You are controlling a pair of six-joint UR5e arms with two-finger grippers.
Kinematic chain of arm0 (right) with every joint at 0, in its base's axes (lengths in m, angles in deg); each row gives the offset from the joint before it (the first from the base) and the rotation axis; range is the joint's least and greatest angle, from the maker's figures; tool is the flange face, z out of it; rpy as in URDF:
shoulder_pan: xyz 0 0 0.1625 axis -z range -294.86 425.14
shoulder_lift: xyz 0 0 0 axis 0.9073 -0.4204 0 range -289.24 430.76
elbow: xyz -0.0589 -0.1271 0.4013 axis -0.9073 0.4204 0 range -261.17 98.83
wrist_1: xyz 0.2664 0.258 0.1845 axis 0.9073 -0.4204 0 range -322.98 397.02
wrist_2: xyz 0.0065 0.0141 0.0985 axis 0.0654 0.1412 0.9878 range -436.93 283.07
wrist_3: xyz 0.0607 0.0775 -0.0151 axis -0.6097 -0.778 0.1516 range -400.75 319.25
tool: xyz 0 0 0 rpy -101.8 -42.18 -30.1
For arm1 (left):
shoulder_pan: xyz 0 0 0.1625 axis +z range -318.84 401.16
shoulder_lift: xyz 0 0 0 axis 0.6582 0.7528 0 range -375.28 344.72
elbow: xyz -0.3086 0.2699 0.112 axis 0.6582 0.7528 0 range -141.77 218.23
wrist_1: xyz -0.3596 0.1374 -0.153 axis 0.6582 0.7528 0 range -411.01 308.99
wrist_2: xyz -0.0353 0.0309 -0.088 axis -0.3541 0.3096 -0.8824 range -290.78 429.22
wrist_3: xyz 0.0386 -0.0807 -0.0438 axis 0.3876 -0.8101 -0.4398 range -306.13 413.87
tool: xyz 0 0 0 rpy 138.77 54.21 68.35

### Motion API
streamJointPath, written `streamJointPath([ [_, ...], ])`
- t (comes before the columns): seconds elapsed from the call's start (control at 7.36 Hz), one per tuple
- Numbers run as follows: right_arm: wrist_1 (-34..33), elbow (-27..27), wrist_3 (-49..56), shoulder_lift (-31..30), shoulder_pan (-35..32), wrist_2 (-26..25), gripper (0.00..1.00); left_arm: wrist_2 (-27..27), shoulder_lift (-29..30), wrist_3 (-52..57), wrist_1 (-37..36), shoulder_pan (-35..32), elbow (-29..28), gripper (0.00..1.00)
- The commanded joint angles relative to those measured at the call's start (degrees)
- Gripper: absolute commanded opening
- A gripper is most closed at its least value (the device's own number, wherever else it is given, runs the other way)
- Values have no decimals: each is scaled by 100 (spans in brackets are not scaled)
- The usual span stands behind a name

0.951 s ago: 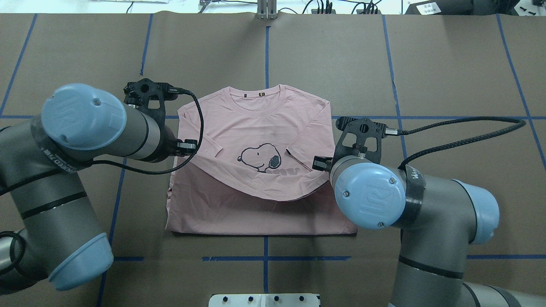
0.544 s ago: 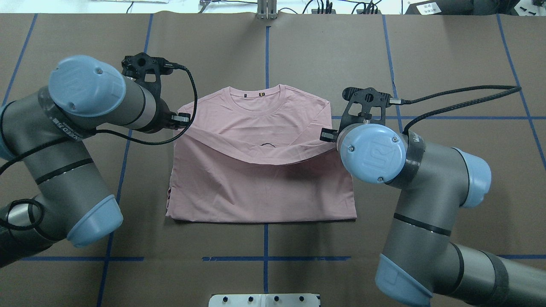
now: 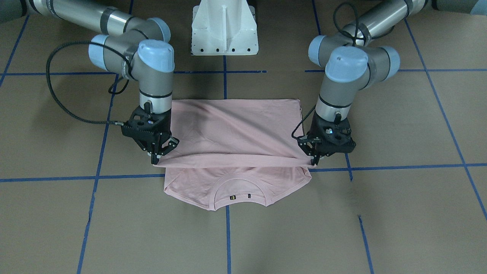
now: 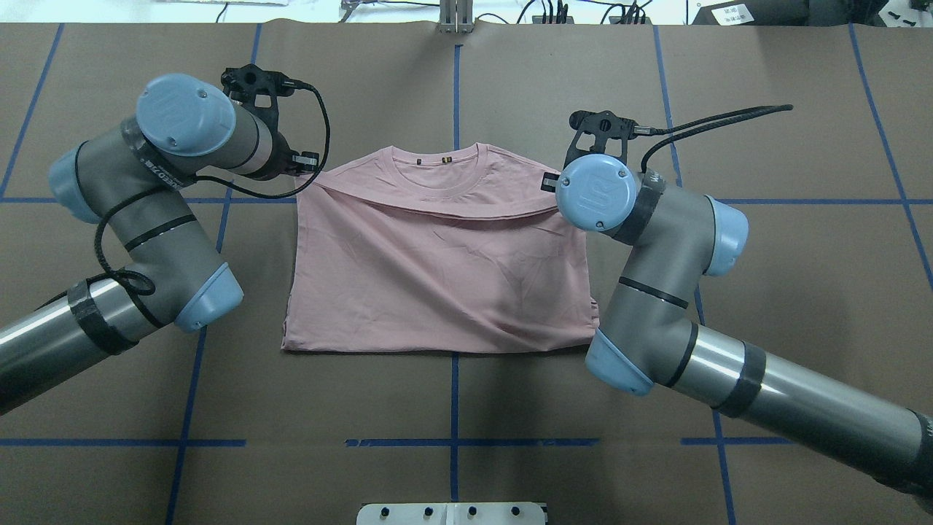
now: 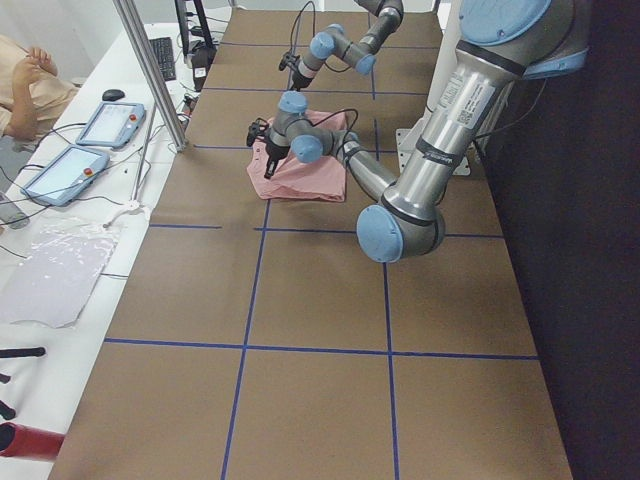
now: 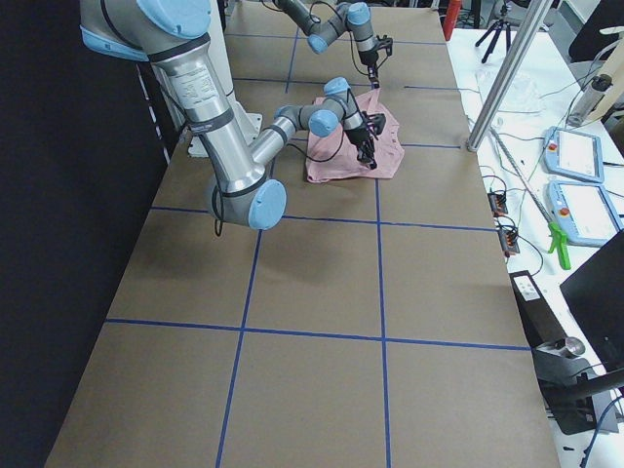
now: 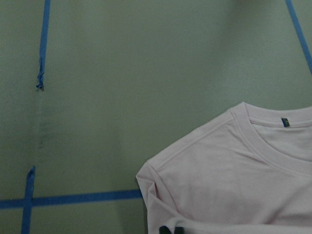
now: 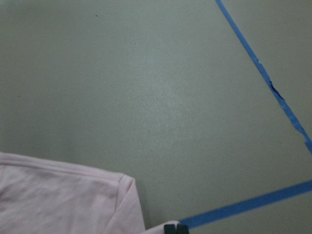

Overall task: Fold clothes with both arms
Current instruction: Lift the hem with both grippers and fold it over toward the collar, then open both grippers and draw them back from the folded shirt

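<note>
Where the counter [image 4: 765, 328] lies nearest the robot, the white pedestal base [image 4: 452, 512] sits at its edge. Just beyond it, the pale pink T-shirt [image 4: 437, 277] lies across the middle blue tape line [image 4: 453, 397], and its near edge is a straight fold. The left arm [image 4: 146, 211] and right arm [image 4: 656, 292] reach forward on either side of the cloth.

Farther on, the upper layer ends in a taut hem stretched between the two claws. The left claw [image 3: 314, 161] is pressed together on one corner of that hem and the right claw [image 3: 155, 160] pinches the other. Both hold it a little above the layer beneath.

Just past this edge the shoulders and ribbed neckline [image 4: 437, 157] lie flat and uncovered on the brown surface. Beyond the collar there is bare counter, then a metal post [image 4: 455, 18] at the far edge.
</note>
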Motion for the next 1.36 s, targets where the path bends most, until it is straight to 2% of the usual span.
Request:
streamJointPath([
  [0.0, 835, 1000, 370, 193, -378, 302, 100, 124, 69, 537, 749, -90, -733, 100],
  [0.14, 861, 992, 912, 184, -606, 905, 100, 115, 51, 574, 766, -99, -716, 100],
  [0.27, 879, 914, 1353, 175, -748, 1181, 100, 89, 8, 818, 775, -125, -507, 100],
  [0.41, 871, 687, 1661, 97, -845, 1479, 100, 71, -280, 838, 767, -134, -9, 100],
  [0.68, 792, -51, 1753, -263, -855, 1570, 100, -33, -1166, 402, 775, -3, 1124, 100],
  [0.82, 800, -132, 1726, -325, -846, 1570, 100, -78, -1605, -167, 775, 372, 1661, 100],
  [0.95, 800, -150, 1709, -326, -846, 1561, 100, 9, -1984, -868, 767, 872, 2084, 95],
  [1.09, 800, -151, 1700, -317, -846, 1561, 100, 306, -2153, -1467, 793, 1329, 2271, 69],
  [1.22, 800, -151, 1691, -317, -846, 1553, 100, 578, -2164, -1821, 793, 1760, 2238, 64],
])
